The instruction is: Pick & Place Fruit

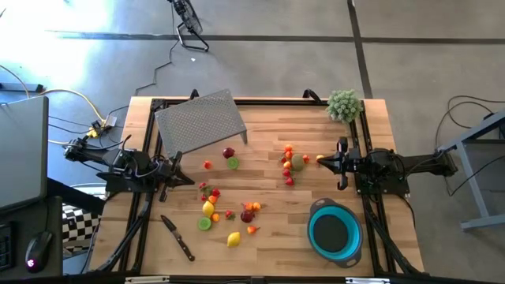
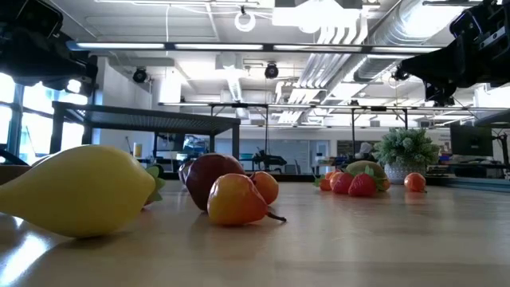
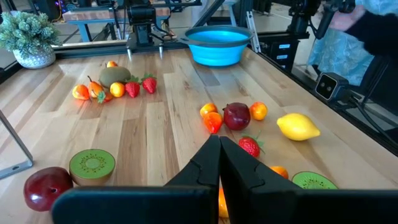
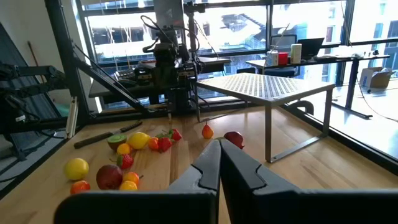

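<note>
Both arms waited at the table's edges with no fruit yet moved. In the high view, the knife (image 1: 178,237) lay at lower left, a lemon (image 1: 233,239) just right of it and the teal bowl (image 1: 334,232) at lower right, holding nothing. Above them, at frame centre, one loose scatter of fruit (image 1: 211,207) spread across the wood; a second bunch (image 1: 293,163) sat right of centre. At mid-left the left gripper (image 1: 183,178) hung clenched on nothing, its fingers (image 3: 214,163) pressed together in the left wrist view; at mid-right the right gripper (image 1: 323,161) was likewise closed and empty, tip just beside the second bunch. Farther up stood a perforated metal rack (image 1: 200,119) and, at upper right, a fuzzy plant ball (image 1: 344,104).

The work appeared to be at its very start: picking a first piece. The next move would likely call for one claw to spread, drop over a single small fruit without nudging its close neighbours, then carry it to the bowl.
</note>
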Controlling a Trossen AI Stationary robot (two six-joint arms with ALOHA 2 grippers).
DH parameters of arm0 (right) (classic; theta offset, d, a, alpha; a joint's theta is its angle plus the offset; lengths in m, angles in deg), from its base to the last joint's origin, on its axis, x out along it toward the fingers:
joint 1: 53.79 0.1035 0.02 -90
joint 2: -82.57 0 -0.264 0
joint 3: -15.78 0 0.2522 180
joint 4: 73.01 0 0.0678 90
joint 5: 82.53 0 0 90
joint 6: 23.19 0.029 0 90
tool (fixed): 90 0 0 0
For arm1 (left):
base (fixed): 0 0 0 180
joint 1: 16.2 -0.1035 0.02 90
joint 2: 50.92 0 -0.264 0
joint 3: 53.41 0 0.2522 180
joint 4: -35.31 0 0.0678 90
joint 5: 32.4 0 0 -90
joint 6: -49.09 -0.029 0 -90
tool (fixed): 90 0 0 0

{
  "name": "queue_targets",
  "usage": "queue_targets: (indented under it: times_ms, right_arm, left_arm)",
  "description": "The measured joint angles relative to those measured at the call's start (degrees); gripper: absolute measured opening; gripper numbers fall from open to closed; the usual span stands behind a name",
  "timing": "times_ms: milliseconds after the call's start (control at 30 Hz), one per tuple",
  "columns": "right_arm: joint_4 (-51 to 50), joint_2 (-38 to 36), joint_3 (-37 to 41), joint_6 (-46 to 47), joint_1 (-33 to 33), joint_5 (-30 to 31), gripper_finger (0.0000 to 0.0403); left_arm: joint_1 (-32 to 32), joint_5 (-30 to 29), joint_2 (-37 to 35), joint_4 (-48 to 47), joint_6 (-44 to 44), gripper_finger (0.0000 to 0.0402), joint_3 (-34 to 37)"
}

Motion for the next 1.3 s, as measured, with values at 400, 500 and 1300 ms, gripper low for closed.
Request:
queue_targets:
  times_ms: [400,500,1300]
  right_arm:
    - [0.02,0.01,0.02,0.00,0.01,0.00,0.0002]
    - [0.02,0.01,0.00,0.02,0.01,0.00,0.0002]
    - [0.02,0.01,0.00,0.00,-0.01,0.00,0.0002]
  left_arm:
    - [0.01,-0.02,0.00,0.11,0.02,0.0001,0.02]
    - [0.01,-0.02,0.01,0.12,0.02,0.0001,0.02]
    - [0.01,0.03,0.01,3.28,0.07,0.0001,0.20]
